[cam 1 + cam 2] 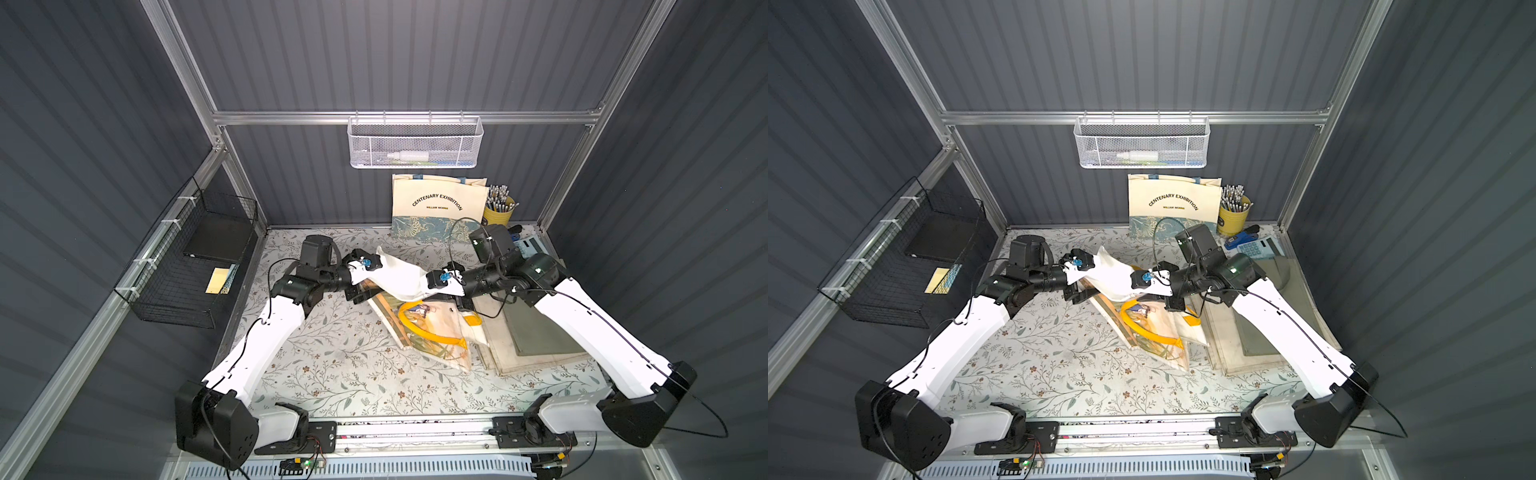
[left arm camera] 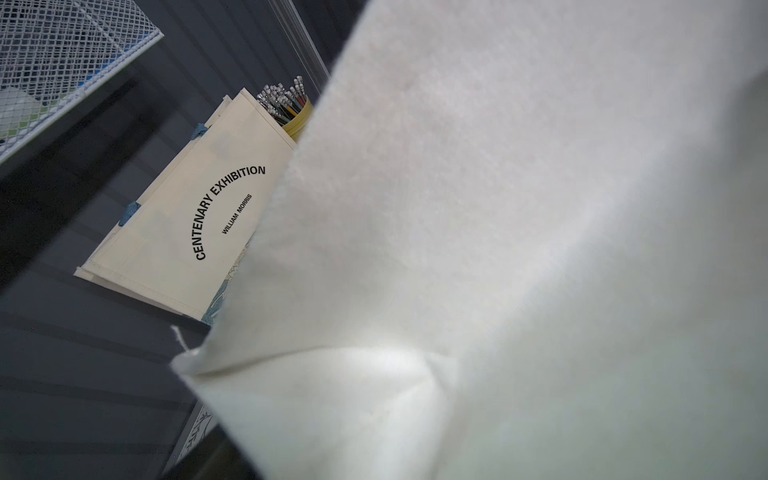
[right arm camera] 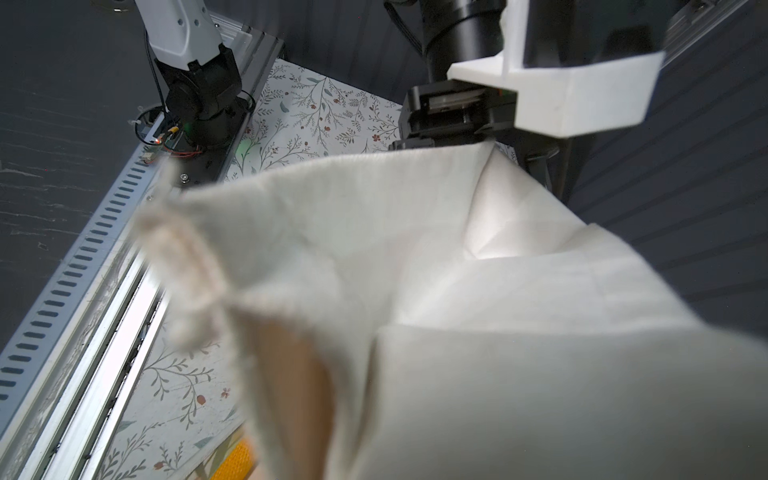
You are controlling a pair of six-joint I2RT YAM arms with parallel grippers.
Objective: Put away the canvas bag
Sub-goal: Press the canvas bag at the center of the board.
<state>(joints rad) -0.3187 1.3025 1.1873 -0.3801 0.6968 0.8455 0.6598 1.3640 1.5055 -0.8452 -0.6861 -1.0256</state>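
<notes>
Everywhere, canvas bag (image 1: 401, 276), only overhead, black basket (image 1: 174, 307)

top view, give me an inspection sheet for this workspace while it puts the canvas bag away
surface: floral-print tabletop, nothing spilled seen
job's things: white canvas bag hangs above the table, spanning between both grippers
clutter: printed tote, pencil cup, stapler, calculator at the back
grippers: right gripper shut on the bag's end; left gripper at the opposite corner, jaws hidden
cables: black cable loops free above the right wrist
surroundings: white mesh basket on back rail; black wire basket on side wall
</notes>
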